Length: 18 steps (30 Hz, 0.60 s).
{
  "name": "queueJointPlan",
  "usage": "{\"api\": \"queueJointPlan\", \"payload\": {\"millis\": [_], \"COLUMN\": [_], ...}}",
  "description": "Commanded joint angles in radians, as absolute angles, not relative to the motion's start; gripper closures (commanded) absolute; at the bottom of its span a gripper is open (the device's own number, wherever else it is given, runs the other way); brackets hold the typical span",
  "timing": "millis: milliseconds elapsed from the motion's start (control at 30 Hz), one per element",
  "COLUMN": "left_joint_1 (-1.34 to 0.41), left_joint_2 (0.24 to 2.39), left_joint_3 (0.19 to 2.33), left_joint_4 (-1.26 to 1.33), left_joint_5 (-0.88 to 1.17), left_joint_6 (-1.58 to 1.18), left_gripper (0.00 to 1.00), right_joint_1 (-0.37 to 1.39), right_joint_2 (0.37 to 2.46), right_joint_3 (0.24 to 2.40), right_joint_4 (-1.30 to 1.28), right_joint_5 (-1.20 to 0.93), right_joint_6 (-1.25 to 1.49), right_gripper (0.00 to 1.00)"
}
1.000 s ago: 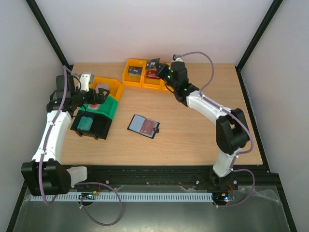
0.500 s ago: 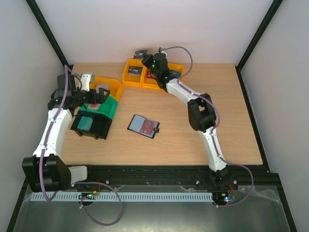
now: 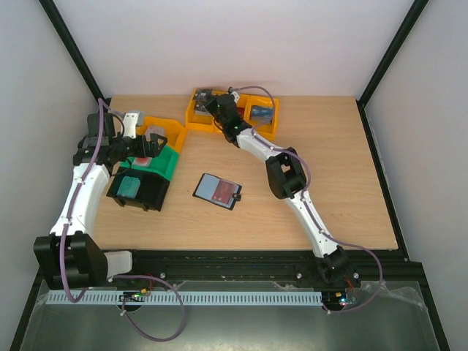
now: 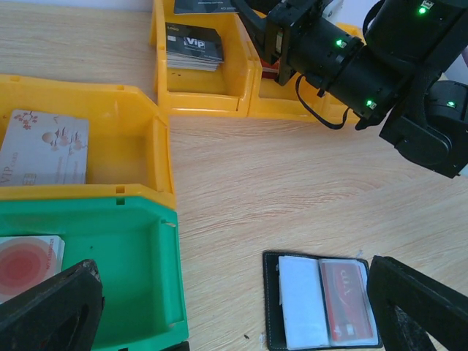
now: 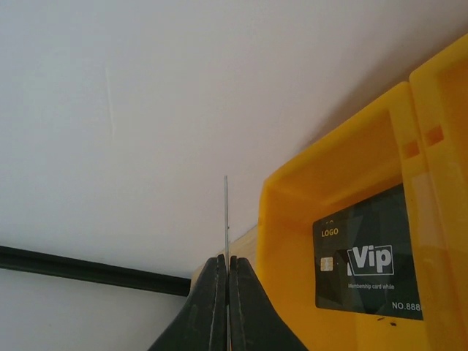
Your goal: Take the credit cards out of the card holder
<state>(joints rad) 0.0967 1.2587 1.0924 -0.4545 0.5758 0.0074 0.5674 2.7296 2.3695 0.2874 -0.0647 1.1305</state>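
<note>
At the far yellow bin (image 5: 292,241), right tool (image 5: 228,265) is pinched on a thin card (image 5: 226,212), edge-on. Left tool (image 3: 150,140) spread wide by green bin (image 4: 131,270). Card holder (image 3: 218,191) lies open on table (image 3: 336,168), red card (image 4: 345,300) in its pocket.

Built of white tubular links and black joint housings, left arm (image 3: 75,197) and right arm (image 3: 311,219) alike. Trailed by greyish-purple cables (image 3: 157,333). Dotted with green lights (image 4: 336,44) on the right wrist's black casing. Tipped with matte black fingers (image 4: 420,303) on the left tool (image 4: 234,263).
</note>
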Motion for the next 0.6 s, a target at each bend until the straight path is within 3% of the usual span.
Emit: {"api": "queueJointPlan", "payload": {"millis": [0,567], "left_joint_1": [0.103,0.109], "left_joint_2": [1.270,1.270], "left_joint_3": [1.083,1.067], "left_joint_4": [-0.444,-0.431], "left_joint_5": [0.594,0.615], "left_joint_6": [0.000,-0.012], "left_gripper": [0.01,0.01], "right_joint_1": [0.589,0.604], "right_joint_2": [2.752,2.827], "right_joint_3": [2.420,2.470], "right_joint_4": [0.300,0.283], "right_joint_5": [0.042,0.162], "right_joint_6": [1.096,1.041], "right_gripper": [0.98,0.98]}}
